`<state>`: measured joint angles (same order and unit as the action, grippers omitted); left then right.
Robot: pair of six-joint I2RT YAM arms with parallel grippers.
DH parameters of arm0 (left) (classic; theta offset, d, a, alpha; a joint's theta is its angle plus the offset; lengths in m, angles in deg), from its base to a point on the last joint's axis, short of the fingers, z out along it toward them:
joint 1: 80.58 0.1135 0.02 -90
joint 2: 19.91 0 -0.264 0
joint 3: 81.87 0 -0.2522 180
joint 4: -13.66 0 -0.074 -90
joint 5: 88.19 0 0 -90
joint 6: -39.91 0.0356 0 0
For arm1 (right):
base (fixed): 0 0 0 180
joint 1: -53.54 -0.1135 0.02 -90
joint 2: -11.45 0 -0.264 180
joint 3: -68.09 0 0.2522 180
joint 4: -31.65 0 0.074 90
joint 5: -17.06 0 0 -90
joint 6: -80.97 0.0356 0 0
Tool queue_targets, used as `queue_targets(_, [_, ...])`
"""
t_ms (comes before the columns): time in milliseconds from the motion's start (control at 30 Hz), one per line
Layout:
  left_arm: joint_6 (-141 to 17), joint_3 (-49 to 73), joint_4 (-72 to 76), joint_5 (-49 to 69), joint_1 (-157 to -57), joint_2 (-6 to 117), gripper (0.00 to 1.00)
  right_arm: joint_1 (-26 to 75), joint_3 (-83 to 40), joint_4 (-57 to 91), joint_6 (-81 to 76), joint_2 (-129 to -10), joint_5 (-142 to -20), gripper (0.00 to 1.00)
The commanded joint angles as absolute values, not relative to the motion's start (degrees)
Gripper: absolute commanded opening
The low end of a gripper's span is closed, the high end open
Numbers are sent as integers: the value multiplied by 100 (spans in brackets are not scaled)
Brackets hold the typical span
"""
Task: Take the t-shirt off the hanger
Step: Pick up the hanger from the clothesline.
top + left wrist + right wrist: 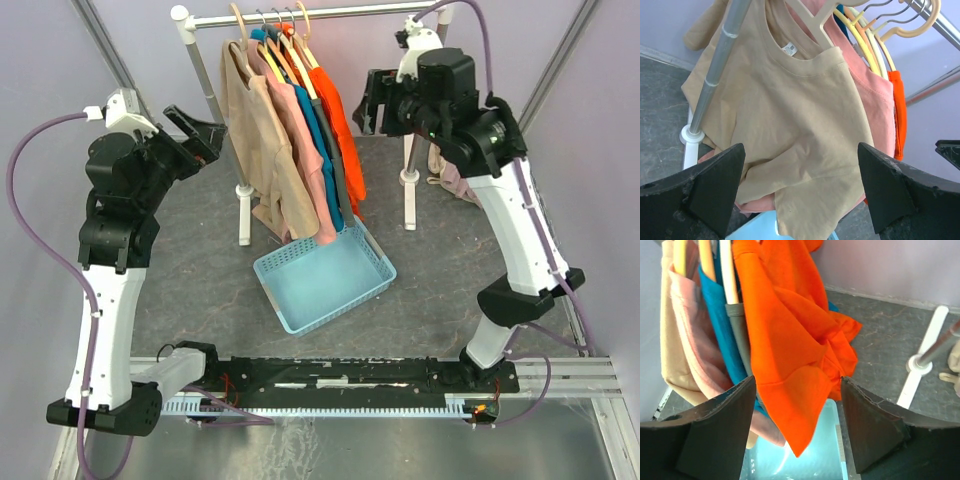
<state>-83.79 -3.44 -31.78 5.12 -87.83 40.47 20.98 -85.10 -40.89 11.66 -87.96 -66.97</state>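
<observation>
Fingers of left arm (pixel 705 190) wide apart, empty — beige t-shirt (pixel 805 125) ahead; right fingers (pixel 715 425) less wide, empty — orange t-shirt (pixel 790 350) ahead.

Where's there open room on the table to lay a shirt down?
Bare mat between the left arm and the basket, and between basket and right arm. The basket looks empty. Crowded beneath the hanging shirts, around the rack feet.
</observation>
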Motion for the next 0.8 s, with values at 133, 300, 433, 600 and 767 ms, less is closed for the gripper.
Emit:
queue_targets(133, [-7838, -635, -3139, 1055, -8831, 4024, 99, 1696, -8491, -2647, 938, -8915, -6654, 69])
queue_targets(300, [-7833, -425, -2682, 1738, -8840, 3914, 99, 1595, -8661, -2282, 832, -9237, -6539, 67])
queue_targets(433, [-7898, -353, -2434, 2028, -8841, 3865, 99, 1573, -8784, -2084, 820, -9520, -6399, 65])
queue_targets(600, [-8027, -438, -2436, 2254, -8874, 3850, 99, 1562, -8792, -1800, 730, -9723, -6132, 63])
queue_targets(767, [-8207, -377, -2436, 2297, -8901, 3691, 99, 1561, -8844, -1685, 697, -9838, -5909, 60])
